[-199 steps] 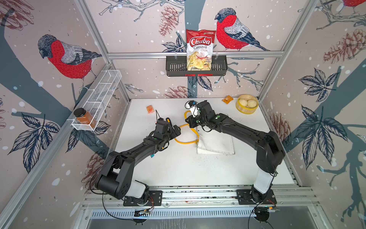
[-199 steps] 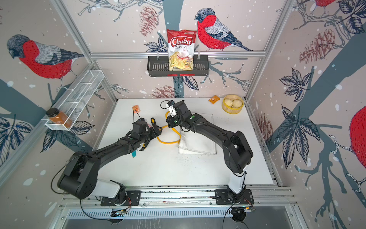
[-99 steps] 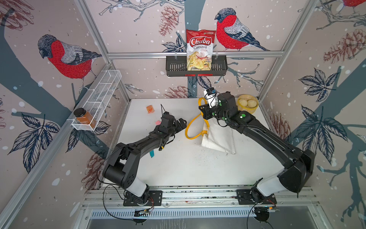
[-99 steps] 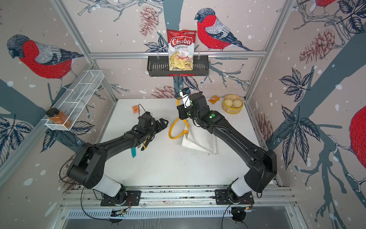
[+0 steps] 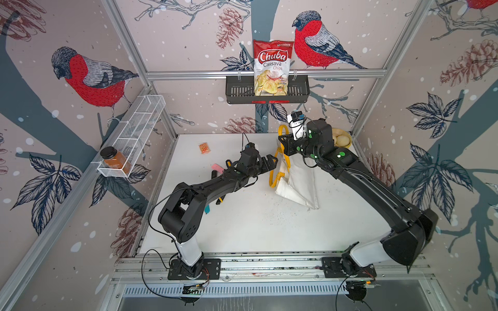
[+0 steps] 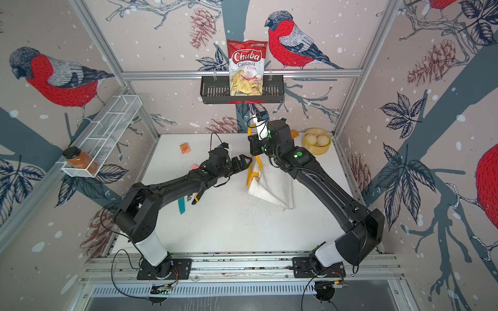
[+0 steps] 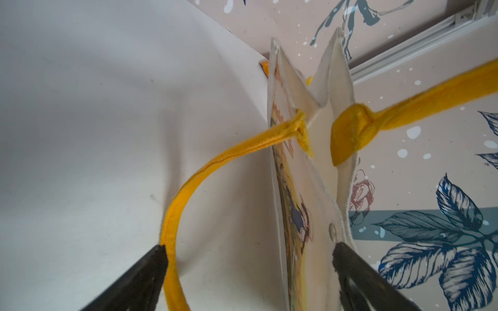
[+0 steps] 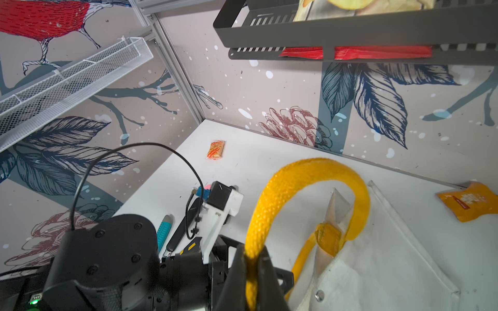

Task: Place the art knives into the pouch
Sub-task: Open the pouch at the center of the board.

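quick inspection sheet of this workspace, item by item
surface: white tabletop, dark specks near the pouch
job's things: pouch lifted by one yellow handle, lower corner on the tabletop; teal cutter and black tool lie outside it
clutter: orange packet, pink piece, orange sachet, yellow bowl
grippers: right gripper shut on the handle; left gripper open at the pouch mouth, empty
cables: black wrist cable loops free
surroundings: chips bag in black basket, jar in wire shelf, bird-print walls
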Robot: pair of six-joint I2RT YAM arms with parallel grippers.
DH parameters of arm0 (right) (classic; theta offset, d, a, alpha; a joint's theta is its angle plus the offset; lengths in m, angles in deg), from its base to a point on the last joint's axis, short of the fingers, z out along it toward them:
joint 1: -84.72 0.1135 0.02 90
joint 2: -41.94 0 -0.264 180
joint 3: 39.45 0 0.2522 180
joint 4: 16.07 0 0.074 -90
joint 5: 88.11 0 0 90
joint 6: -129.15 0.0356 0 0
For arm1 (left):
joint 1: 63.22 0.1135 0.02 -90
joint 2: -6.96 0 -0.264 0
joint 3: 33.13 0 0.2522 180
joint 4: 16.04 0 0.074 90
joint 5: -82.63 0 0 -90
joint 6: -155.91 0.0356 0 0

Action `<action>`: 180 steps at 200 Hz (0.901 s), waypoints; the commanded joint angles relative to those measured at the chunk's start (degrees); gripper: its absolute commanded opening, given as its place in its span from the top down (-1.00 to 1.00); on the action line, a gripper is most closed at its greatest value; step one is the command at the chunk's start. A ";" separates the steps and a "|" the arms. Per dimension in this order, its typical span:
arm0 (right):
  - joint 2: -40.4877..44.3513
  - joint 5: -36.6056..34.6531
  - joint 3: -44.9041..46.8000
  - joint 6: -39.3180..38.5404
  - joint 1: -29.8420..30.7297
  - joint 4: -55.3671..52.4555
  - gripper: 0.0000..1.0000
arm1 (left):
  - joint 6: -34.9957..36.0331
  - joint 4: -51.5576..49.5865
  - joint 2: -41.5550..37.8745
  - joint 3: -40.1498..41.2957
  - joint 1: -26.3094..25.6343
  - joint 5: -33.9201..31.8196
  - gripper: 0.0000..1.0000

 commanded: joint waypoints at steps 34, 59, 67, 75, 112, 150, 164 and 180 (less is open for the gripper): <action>0.73 0.85 -0.87 -0.97 -1.62 1.69 1.00 | 0.54 3.95 0.87 -0.51 -0.88 2.91 -0.78; 0.31 1.54 -1.01 -0.72 -1.99 1.87 1.00 | 0.85 4.04 -0.49 0.06 -0.99 2.67 -0.81; 0.08 1.82 -1.12 -0.64 -1.99 1.87 1.00 | 0.86 4.31 -0.86 0.25 -1.03 2.81 -0.81; -0.17 1.96 -1.26 -0.62 -1.98 1.87 1.00 | 0.92 4.35 -1.21 0.33 -1.12 2.91 -0.81; -1.59 3.17 -2.14 -0.36 -1.91 1.87 1.00 | 2.44 2.59 -1.36 0.03 -2.24 1.67 -0.81; -1.89 3.22 -2.44 -0.40 -1.65 2.03 1.00 | 2.78 1.92 -0.26 0.41 -2.87 1.07 -0.78; -1.62 2.97 -2.63 -0.68 -1.41 1.80 1.00 | 2.87 1.69 0.62 0.30 -2.88 0.84 -0.73; -1.22 2.76 -2.71 -0.86 -1.29 1.78 1.00 | 3.13 1.79 1.75 0.09 -2.88 0.92 -0.66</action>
